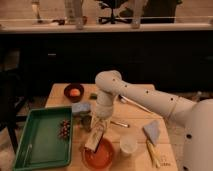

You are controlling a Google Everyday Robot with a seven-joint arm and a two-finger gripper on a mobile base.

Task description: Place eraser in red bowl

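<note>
The red bowl is wide and orange-red and stands at the table's front edge, between the green tray and the white cup. My gripper points down just above the bowl's left rim. It is shut on the eraser, a small block with a tan face and a dark body that hangs over the rim. The white arm reaches in from the right and hides the table behind it.
A green tray with small dark items lies at left. A white cup stands right of the bowl. A maroon bowl with an orange ball, a light blue block, a fork and a grey-blue cloth are around.
</note>
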